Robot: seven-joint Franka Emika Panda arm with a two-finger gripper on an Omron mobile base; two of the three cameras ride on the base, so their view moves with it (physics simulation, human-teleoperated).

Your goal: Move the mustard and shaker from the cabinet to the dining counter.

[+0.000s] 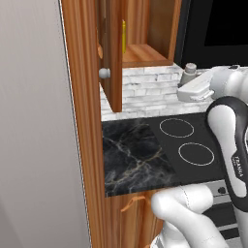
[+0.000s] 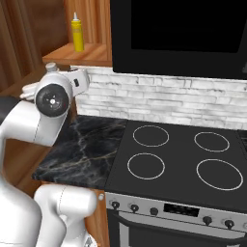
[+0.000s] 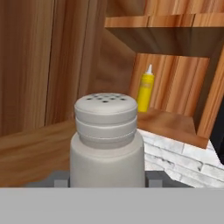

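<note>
My gripper (image 3: pixel 107 180) is shut on the grey shaker (image 3: pixel 107 140), whose perforated cap rises close in front of the hand camera, with a finger (image 3: pixel 61 179) on each side. In the base views the shaker (image 1: pixel 189 72) (image 2: pixel 51 66) hangs in the air just outside the open wooden cabinet (image 1: pixel 145 54), above the short marble counter. The yellow mustard (image 2: pixel 76 33) (image 3: pixel 145 89) stands upright on the cabinet's lower shelf, behind and above the shaker. From the left base view only a yellow sliver of the mustard (image 1: pixel 124 36) shows past the open door (image 1: pixel 114 58). The dining counter is out of view.
Below the hand lies a short black marble counter (image 1: pixel 131 155) beside a stovetop with rings (image 2: pixel 178 154). A white brick backsplash (image 2: pixel 159 99) runs behind it, and a dark appliance (image 2: pixel 178 29) hangs above. The open door's round knob (image 1: pixel 104 73) juts out at left.
</note>
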